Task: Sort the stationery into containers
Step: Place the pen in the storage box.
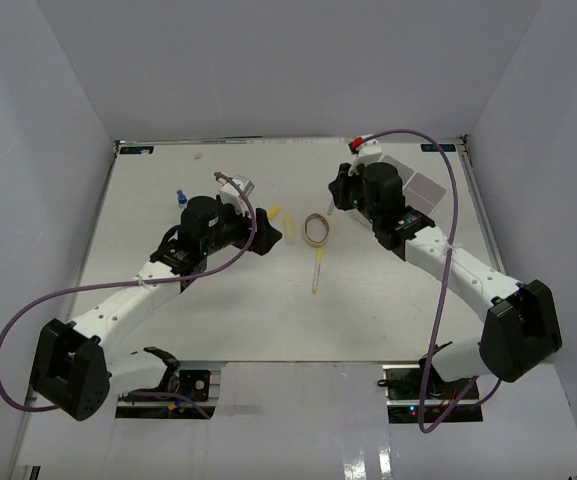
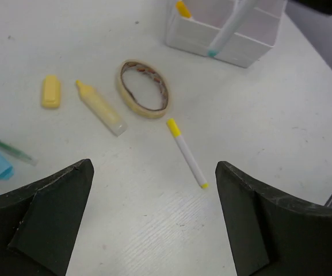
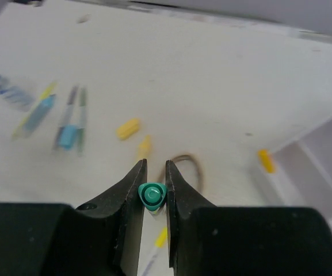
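Where the right arm point(image 1: 438, 255) crosses it in the overhead view, the white tray point(image 1: 426, 186) at the far right is partly hidden, and the left wrist view cuts it off at the top edge. One compartment holds a yellow piece point(image 2: 182, 8); the others in view look empty. The right gripper point(image 3: 153, 192) is pinched narrow on a green-capped pen point(image 3: 152, 195), which shows in front of the tray's wall; whether its tip is inside I cannot tell. The left gripper point(image 2: 154, 221) stands wide with nothing between its fingers. On the table point(image 1: 248, 310) lie a tan ring point(image 2: 144, 89), a yellow-capped pen point(image 2: 187, 152) just near of it, a yellow tube point(image 2: 100, 107) and yellow block point(image 2: 51, 91) to its left, and blurred pens point(image 3: 68, 123) further left.
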Robot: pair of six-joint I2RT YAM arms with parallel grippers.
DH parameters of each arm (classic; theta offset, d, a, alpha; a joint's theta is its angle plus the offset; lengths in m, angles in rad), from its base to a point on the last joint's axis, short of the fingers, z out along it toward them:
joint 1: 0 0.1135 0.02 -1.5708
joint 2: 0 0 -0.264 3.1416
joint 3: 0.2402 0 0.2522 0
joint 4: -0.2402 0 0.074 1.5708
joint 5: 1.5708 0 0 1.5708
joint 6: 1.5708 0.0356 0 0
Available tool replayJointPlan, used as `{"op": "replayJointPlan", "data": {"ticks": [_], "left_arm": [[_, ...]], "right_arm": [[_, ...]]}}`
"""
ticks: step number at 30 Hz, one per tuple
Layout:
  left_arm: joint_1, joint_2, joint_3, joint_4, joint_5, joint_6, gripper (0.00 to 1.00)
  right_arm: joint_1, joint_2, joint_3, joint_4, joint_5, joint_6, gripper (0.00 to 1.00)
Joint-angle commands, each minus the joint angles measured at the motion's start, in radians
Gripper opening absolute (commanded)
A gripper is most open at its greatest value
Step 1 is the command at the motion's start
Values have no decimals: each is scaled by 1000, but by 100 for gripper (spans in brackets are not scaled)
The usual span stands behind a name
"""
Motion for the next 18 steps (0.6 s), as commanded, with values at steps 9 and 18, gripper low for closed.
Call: {"op": "replayJointPlan", "data": {"ticks": [9,18], "left_arm": [[127,83,81,-158,-100,-121,98],[127,91,92,-190,-140,-121,98]], "right_arm": [[-189,125,29,102,329,-285,8],[-206,285,64,173,305,-298,24]]}}
